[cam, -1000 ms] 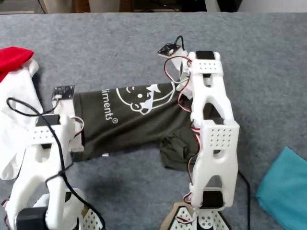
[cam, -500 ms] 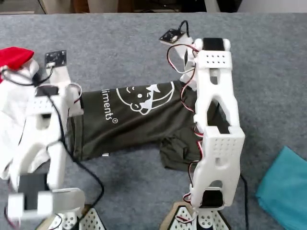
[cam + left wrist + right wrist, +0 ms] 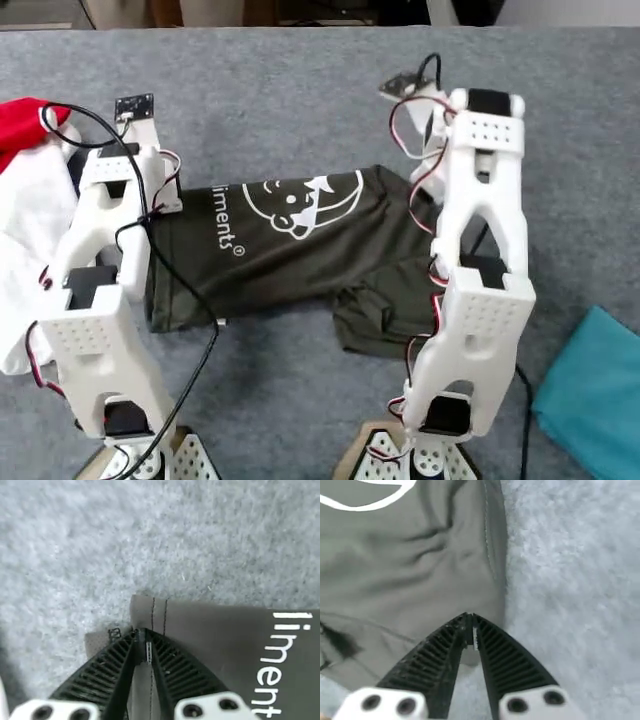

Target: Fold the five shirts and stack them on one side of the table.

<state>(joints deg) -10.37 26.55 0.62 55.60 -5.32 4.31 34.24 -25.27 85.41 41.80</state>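
A dark olive shirt (image 3: pixel 290 250) with white print lies partly folded across the middle of the grey table (image 3: pixel 250 100). The left arm (image 3: pixel 100 240) stands over the shirt's left end. In the left wrist view my left gripper (image 3: pixel 145 640) is shut on the stitched hem corner of the shirt (image 3: pixel 215 630). The right arm (image 3: pixel 480 230) stretches along the shirt's right end. My right gripper (image 3: pixel 471 625) is shut above the edge of the shirt (image 3: pixel 420 555), beside bare table.
A white garment (image 3: pixel 30 230) and a red one (image 3: pixel 25 115) lie at the left edge, close to the left arm. A folded teal garment (image 3: pixel 595 390) sits at the near right. Bare grey table lies beyond the shirt.
The left arm has stretched toward the far side. The left gripper went from the shirt's near-left edge to its far-left corner. The shirt's right end stayed in place.
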